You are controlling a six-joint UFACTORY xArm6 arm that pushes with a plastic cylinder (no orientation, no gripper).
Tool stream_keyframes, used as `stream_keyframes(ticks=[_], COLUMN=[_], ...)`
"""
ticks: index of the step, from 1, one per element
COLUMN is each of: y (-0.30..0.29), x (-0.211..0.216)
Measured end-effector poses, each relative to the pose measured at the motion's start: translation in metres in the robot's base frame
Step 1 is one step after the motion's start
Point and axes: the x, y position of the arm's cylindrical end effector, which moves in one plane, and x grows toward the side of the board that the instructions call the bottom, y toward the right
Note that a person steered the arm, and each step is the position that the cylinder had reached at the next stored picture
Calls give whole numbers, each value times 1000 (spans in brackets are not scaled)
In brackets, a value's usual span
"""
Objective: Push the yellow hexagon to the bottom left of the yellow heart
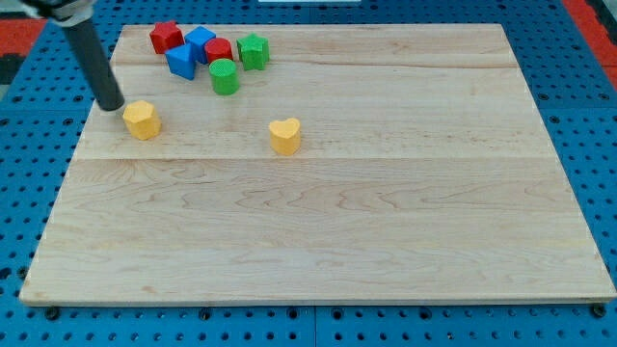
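The yellow hexagon (142, 120) lies on the wooden board near its left edge. The yellow heart (285, 136) lies to the hexagon's right, near the board's middle, a little lower in the view. My tip (112, 104) rests on the board just up and to the left of the hexagon, very close to it; I cannot tell if they touch. The dark rod rises from the tip toward the view's top left.
A cluster sits at the top left of the board (386, 212): a red block (166, 37), a blue block (201, 42), a second blue block (180, 62), a second red block (219, 50), a green cylinder (224, 77), a green block (254, 51).
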Motion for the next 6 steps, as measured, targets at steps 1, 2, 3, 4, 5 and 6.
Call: stream_keyframes(ticks=[1, 2, 3, 4, 5, 6], y=[111, 165, 80, 68, 116, 200], x=[10, 8, 8, 19, 50, 47])
